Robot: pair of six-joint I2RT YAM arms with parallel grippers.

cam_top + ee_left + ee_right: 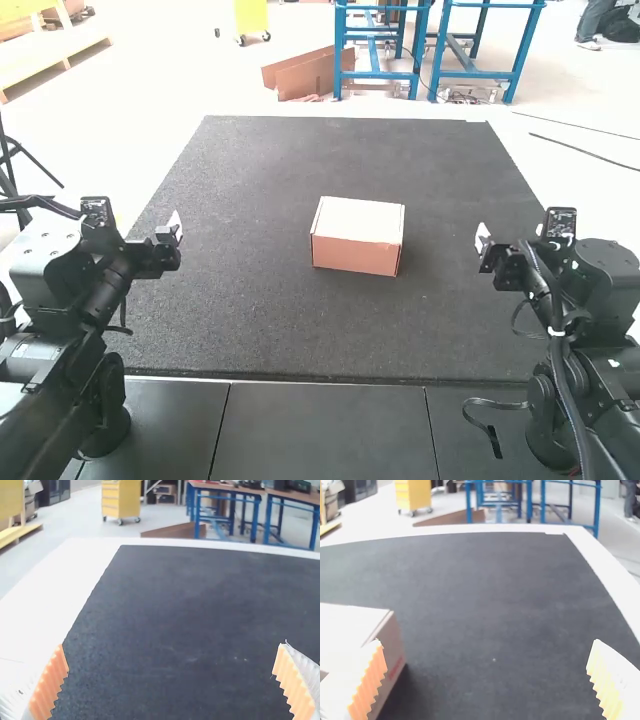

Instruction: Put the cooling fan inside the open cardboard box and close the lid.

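The cardboard box point(357, 236) is sitting near the middle of the black mat point(250, 180), its lid lying flat and shut. Neither arm is touching it.

The left arm is standing folded back at the mat's left edge. Its gripper point(172, 232) is hanging some way above the mat and pointing forward, well apart from the box. In its wrist view the orange-padded fingers point(49, 685) are spread wide, with bare mat between them.

The right arm is mirroring that pose at the mat's right edge. Its gripper point(486, 248) is likewise facing forward, the box off to its left, with fingers point(367, 680) spread wide and holding nothing.
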